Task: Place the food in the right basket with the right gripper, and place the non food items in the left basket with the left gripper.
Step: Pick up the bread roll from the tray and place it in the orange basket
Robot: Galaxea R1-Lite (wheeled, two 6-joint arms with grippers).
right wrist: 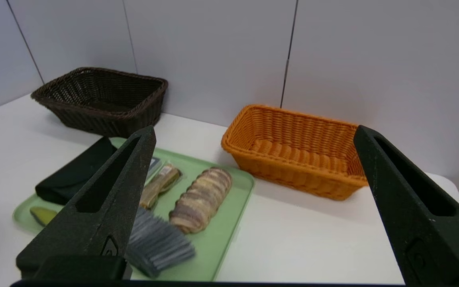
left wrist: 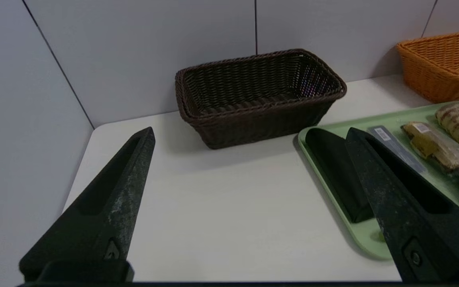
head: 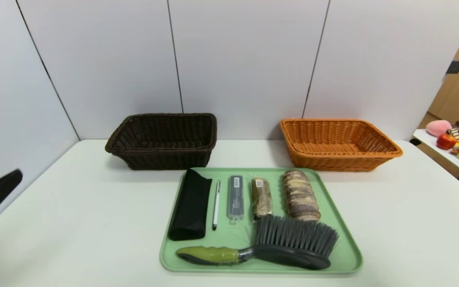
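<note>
Both grippers spread wide, empty; left gripper [left wrist: 249,135] nearer black pouch [head: 189,205], lying lengthwise toward dark basket [head: 161,141]; right gripper [right wrist: 253,135] nearer sliced loaf [head: 300,195].

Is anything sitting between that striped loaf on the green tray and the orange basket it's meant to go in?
Nothing visible does. The striped loaf lies at the far right of the green tray, and only the tray's rim and bare table separate it from the orange basket. The brush lies on its near side, away from the basket.

Head view looks down frontally; both wrist views, lower, share the tray [head: 345,243].
</note>
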